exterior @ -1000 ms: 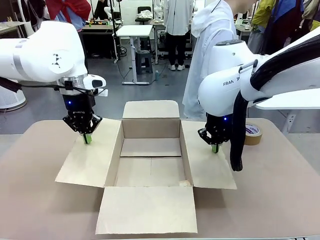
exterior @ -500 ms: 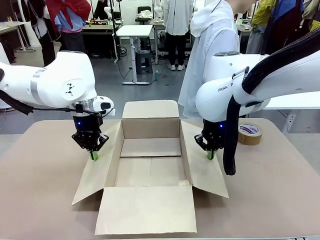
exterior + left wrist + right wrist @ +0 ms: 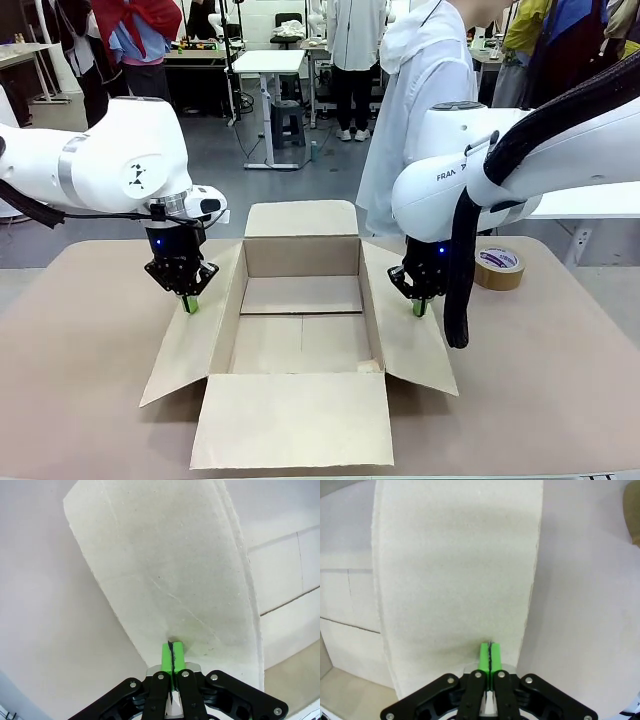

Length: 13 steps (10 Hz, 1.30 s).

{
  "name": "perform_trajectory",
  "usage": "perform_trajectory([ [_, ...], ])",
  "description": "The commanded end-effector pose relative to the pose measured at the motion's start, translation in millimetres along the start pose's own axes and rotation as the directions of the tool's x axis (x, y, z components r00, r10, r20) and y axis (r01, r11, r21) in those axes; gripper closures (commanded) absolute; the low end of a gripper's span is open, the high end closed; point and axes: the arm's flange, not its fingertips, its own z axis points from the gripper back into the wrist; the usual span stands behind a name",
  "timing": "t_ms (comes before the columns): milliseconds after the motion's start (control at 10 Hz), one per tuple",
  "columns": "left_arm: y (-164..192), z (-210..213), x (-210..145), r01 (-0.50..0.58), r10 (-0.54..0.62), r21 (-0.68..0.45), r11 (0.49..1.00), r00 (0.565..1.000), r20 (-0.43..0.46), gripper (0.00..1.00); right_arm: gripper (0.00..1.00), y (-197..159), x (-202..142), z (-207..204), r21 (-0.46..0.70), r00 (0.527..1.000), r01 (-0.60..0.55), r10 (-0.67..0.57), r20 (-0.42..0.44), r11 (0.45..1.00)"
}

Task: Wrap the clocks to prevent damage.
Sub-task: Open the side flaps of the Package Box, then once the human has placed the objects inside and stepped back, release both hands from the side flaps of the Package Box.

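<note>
2 empty, pressed-together tips flank the open brown cardboard carton: left end effector on its left side flap, right end effector on its right side flap

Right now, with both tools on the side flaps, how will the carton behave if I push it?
Probably light and quick to slide: the carton is open, its floor bare. The flaps look bendy at their creases: the left flap slopes under the shut left tool, the right flap under the shut right tool. Pushing a flap would likely fold it first.
</note>
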Motion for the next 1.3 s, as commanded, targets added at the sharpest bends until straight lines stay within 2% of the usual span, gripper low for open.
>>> perform_trajectory([
  [0, -0.6, -1.9, -1.2, 0.011, -0.011, 0.003, 1.000, 1.000, -0.011, 1.00, 0.99, 0.7, -0.7, -0.4, -0.008, 1.000, -0.006, 0.006, -0.002, 1.000],
  [1200, -0.6, -1.9, -1.2, 0.011, -0.011, 0.003, 1.000, 1.000, -0.011, 1.00, 0.99, 0.7, -0.7, -0.4, -0.008, 1.000, -0.006, 0.006, -0.002, 1.000],
])
